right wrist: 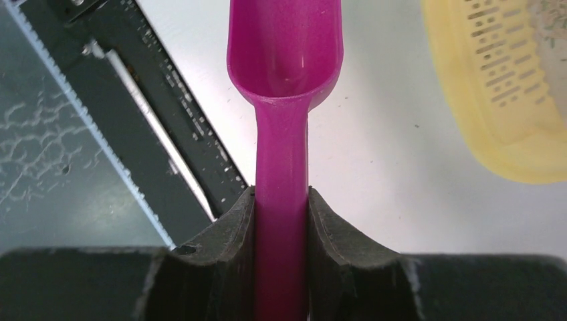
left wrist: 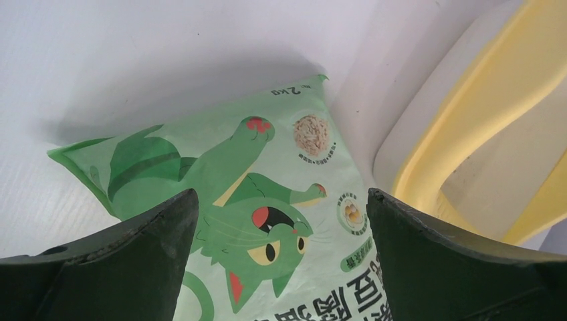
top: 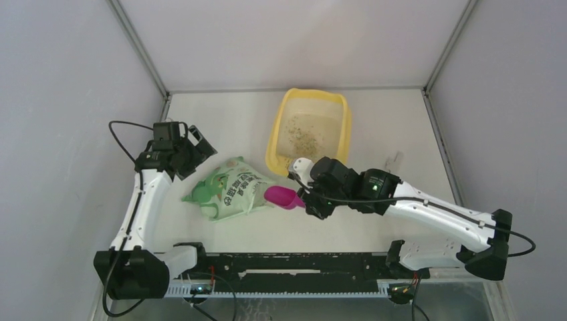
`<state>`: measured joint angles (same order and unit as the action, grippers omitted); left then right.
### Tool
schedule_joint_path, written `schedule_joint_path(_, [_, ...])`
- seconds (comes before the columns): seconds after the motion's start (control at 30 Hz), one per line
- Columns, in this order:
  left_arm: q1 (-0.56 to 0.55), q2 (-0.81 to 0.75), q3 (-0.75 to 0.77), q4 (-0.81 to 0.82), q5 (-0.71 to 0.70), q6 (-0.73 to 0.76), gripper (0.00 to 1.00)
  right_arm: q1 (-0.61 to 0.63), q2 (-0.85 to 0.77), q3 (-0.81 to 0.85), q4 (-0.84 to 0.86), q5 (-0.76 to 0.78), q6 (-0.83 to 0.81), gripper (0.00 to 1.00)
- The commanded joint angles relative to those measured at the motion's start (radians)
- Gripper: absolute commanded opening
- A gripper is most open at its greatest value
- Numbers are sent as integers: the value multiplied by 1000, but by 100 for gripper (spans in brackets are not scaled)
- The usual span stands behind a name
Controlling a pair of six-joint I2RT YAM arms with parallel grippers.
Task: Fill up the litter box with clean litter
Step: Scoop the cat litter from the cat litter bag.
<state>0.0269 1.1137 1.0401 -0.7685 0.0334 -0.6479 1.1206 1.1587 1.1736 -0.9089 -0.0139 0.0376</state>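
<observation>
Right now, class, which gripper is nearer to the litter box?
Right. The right gripper, shut on the magenta scoop, sits just off the near end of the litter box. The left gripper, open, is farther off to the box's left, by the green bag.

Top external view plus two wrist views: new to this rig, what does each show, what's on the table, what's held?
The top view looks down from behind the left arm and right arm, bolted at the near edge of the table. On it lie a green cat-litter bag and a yellow litter box holding a thin scatter of clean litter. Each wrist picture comes from a camera on one arm, looking out between its own dark fingers. The left gripper is open and empty, above the bag. The right gripper is shut on the handle of a magenta scoop, whose bowl looks empty, near the box.
</observation>
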Motion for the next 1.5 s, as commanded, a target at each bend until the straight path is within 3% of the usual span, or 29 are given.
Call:
schedule_joint_path(0.0, [8, 40, -2, 37, -29, -10, 100, -67, 71, 71, 112, -48, -35, 0])
schedule_joint_path(0.17, [11, 118, 29, 35, -76, -6, 100, -80, 236, 190, 93, -64, -79, 0])
schedule_joint_path(0.53, [50, 245, 47, 31, -157, -47, 100, -51, 507, 319, 23, -40, 28, 0])
schedule_joint_path(0.7, [56, 290, 2, 85, -125, -42, 76, -38, 579, 379, -58, -3, 53, 0])
schedule_joint_path(1.03, [55, 369, -82, 145, -98, -33, 61, -37, 788, 604, -112, -26, 58, 0])
schedule_joint_path(1.23, [47, 382, -111, 178, -51, -42, 60, -39, 851, 588, -29, -19, 72, 0])
schedule_joint_path(1.47, [42, 372, -117, 176, -43, -34, 60, -45, 843, 464, 216, 42, 111, 0])
